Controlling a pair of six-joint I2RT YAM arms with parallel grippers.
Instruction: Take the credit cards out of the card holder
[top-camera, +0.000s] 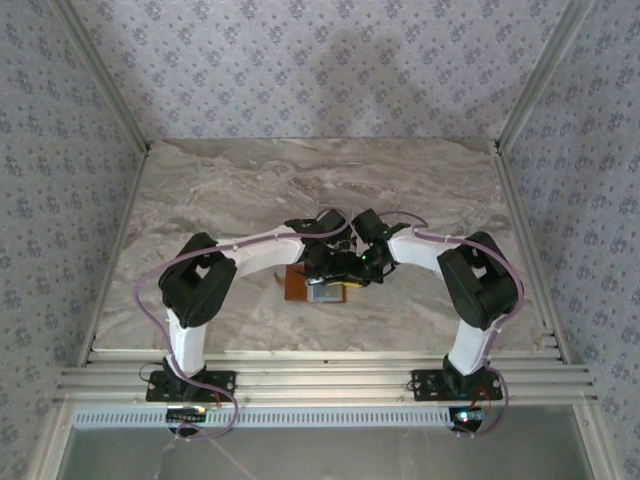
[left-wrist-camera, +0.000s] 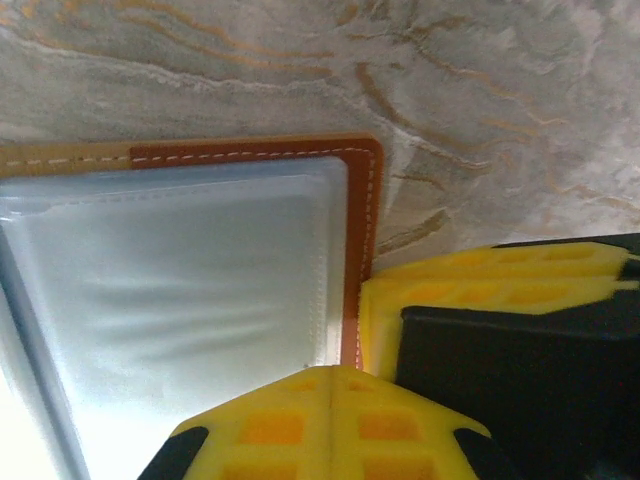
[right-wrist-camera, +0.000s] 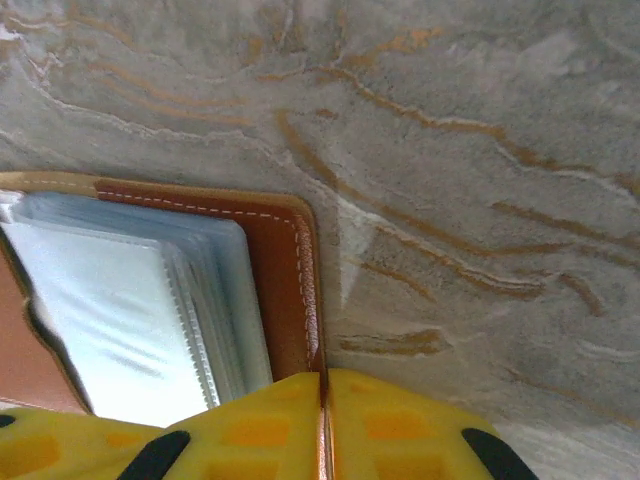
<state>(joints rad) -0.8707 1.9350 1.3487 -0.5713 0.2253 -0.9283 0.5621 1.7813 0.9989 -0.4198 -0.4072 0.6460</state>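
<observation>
Right gripper (right-wrist-camera: 322, 410) pressed together at card holder (right-wrist-camera: 285, 290) edge; left gripper (left-wrist-camera: 330, 410) likewise; pin it flat, slide credit cards out.

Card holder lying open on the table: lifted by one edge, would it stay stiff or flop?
Likely floppy: the card holder has a thin stitched leather cover and wavy clear sleeves. Probably light, being so flat. It may slide on the smooth table.
</observation>
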